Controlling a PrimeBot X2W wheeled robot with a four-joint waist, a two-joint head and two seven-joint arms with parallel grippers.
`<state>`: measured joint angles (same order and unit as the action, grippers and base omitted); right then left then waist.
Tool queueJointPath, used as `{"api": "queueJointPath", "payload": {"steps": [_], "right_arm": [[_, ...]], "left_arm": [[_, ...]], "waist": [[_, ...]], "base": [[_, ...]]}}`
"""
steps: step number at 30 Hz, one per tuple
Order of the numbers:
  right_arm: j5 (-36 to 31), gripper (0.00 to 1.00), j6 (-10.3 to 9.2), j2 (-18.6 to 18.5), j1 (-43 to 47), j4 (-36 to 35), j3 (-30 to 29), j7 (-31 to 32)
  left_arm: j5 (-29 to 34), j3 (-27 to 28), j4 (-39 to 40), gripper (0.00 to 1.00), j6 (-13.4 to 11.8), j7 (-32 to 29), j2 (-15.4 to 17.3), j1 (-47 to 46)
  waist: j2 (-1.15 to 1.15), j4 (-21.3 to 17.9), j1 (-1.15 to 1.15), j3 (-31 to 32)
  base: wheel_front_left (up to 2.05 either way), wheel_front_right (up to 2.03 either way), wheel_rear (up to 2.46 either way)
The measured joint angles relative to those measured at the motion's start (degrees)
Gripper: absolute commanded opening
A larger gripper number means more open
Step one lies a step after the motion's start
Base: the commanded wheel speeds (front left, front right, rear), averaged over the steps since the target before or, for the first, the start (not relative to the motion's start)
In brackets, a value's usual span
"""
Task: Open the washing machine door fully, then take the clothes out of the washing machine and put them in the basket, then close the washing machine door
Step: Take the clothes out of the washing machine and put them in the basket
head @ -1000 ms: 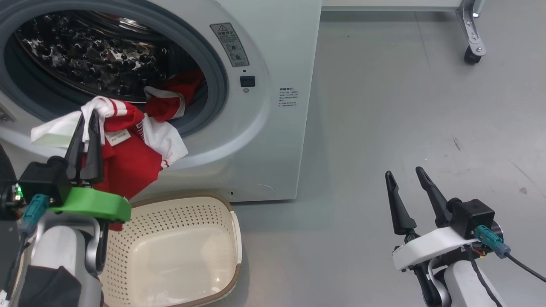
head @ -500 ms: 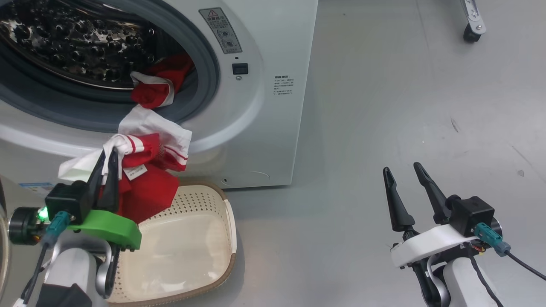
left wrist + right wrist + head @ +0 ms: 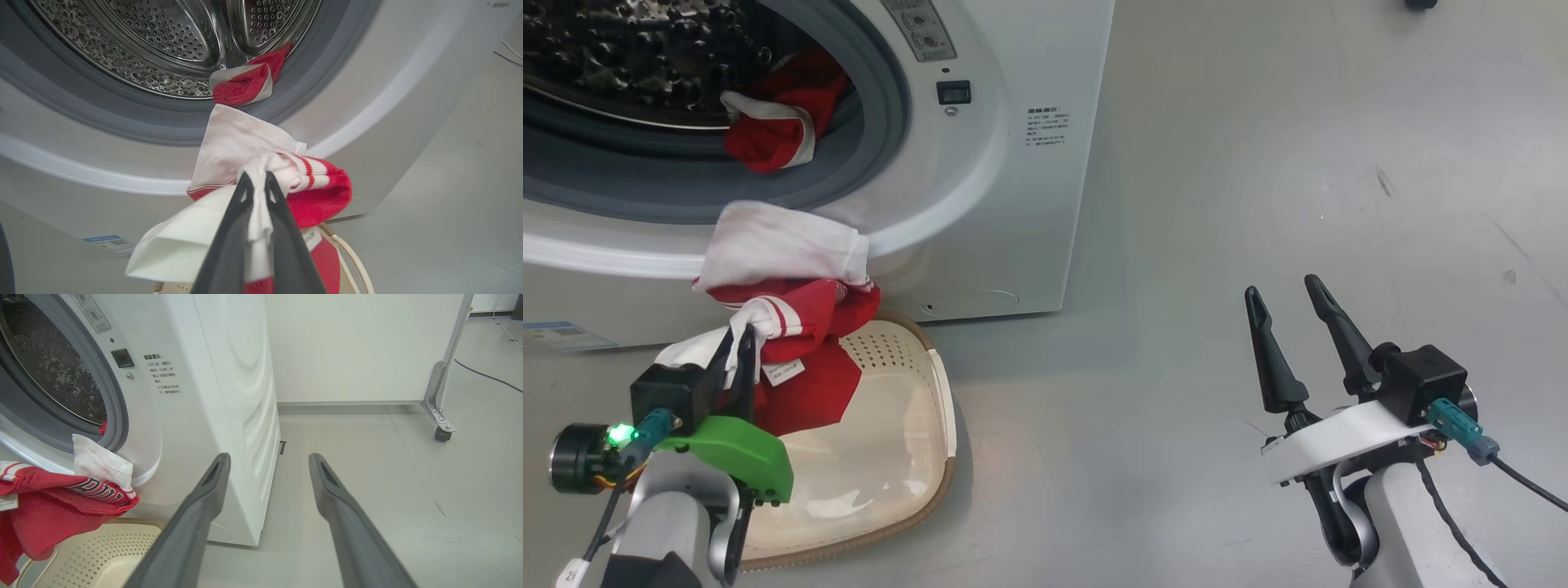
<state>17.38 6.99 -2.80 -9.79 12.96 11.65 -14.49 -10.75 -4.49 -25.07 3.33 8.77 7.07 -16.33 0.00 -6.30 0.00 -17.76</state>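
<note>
Grey floor [image 3: 1258, 180] before me, smooth, a few dark scuffs [image 3: 1382, 181]. White washing machine [image 3: 1013, 212] stands on it; cream basket [image 3: 946, 425] sits just before its front. Castered leg [image 3: 440, 433] well off right.

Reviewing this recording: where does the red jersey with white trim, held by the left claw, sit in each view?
Head view: lower left, the red jersey with white trim hangs above the cream perforated plastic basket, pinched by the left claw.
Left wrist view: bottom centre, bunched at the claw tips.
Right wrist view: lower-left corner.
Shared landmark: the grey rubber gasket ring.
</note>
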Motion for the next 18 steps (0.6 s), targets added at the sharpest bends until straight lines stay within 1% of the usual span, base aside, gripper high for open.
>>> {"api": "queueJointPath", "payload": {"steps": [11, 18], "right_arm": [[0.01, 1.00, 0.00, 0.00, -2.11, -0.56, 0.42, 0.00], [0.01, 1.00, 0.00, 0.01, -3.25, -0.91, 0.90, 0.00]], "left_arm": [[1.37, -1.14, -4.66, 0.00, 0.00, -1.74, 0.97, -0.55], [2.46, -2.00, -6.99, 0.00, 0.01, -2.72, 1.36, -2.86]], "waist": [[0.00, -2.43, 0.00, -4.35], [0.00, -3.95, 0.00, -6.95]], "base": [[0.00, 0.00, 0.00], [0.00, 0.00, 0.00]]}}
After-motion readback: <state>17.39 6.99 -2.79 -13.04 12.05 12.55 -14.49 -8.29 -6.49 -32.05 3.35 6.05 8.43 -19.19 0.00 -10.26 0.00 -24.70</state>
